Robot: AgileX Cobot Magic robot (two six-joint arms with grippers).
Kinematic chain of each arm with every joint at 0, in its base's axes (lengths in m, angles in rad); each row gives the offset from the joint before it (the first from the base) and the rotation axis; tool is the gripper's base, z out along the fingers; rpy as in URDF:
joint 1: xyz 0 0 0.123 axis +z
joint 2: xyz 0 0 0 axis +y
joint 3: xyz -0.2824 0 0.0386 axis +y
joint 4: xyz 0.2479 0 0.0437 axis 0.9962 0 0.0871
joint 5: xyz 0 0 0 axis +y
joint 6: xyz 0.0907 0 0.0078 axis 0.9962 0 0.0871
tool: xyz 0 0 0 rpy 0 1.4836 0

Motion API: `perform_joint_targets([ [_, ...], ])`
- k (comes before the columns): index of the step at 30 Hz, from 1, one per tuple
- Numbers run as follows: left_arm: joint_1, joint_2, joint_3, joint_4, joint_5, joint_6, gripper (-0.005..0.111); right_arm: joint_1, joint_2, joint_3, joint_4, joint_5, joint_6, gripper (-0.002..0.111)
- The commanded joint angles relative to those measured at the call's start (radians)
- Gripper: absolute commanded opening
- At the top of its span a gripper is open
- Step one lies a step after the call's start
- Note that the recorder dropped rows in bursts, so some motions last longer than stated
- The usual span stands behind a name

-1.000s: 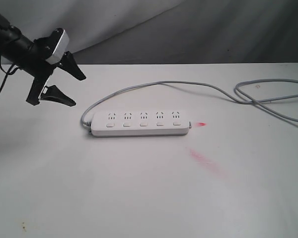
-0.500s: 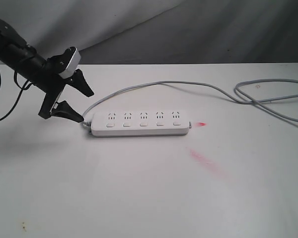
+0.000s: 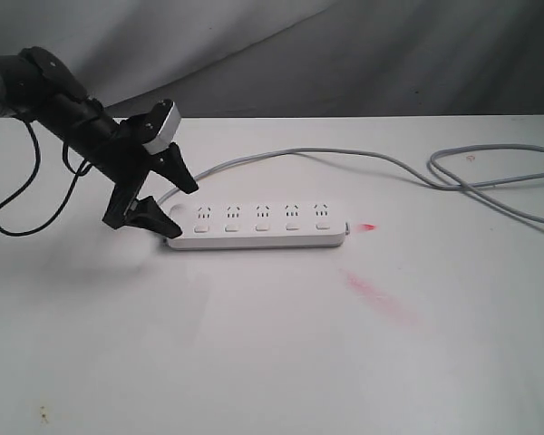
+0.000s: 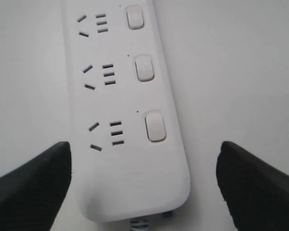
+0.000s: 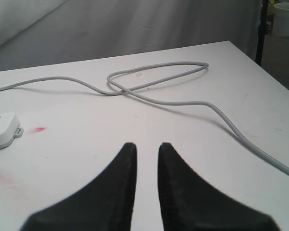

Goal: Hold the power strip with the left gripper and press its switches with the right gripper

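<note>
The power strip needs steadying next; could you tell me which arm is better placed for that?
Left. The left gripper is open at the power strip's cord end, fingers either side; the right gripper is away from it.

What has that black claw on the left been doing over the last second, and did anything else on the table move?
The left gripper swung in from the table's left side toward the power strip, and its open fingers now straddle the strip's cord end without closing on it. The strip, its grey cord and the red smears stayed where they were. Nothing has been gripped yet.
</note>
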Motion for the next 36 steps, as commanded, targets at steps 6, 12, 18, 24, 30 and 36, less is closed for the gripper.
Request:
perform_joint_targets([
  [6, -0.003, 0.044, -0.004, -0.011, -0.003, -0.045, 0.078, -0.002, -0.005, 0.004, -0.005, -0.007, 0.001, 0.016],
  [12, -0.003, 0.055, -0.004, -0.039, -0.054, -0.042, 0.078, -0.002, -0.005, 0.004, -0.005, -0.007, 0.001, 0.016],
  [18, -0.003, 0.055, -0.004, -0.058, -0.075, -0.060, 0.078, -0.002, -0.005, 0.004, -0.005, -0.007, 0.001, 0.016],
  [24, -0.003, 0.068, -0.004, -0.041, -0.075, -0.064, 0.078, -0.002, -0.005, 0.004, -0.005, -0.007, 0.001, 0.016],
  [30, -0.003, 0.083, -0.004, -0.028, -0.075, -0.064, 0.078, -0.002, -0.005, 0.004, -0.005, -0.007, 0.001, 0.016],
  [36, -0.003, 0.092, -0.004, -0.030, -0.106, -0.064, 0.077, -0.002, -0.005, 0.004, -0.005, -0.007, 0.001, 0.016],
])
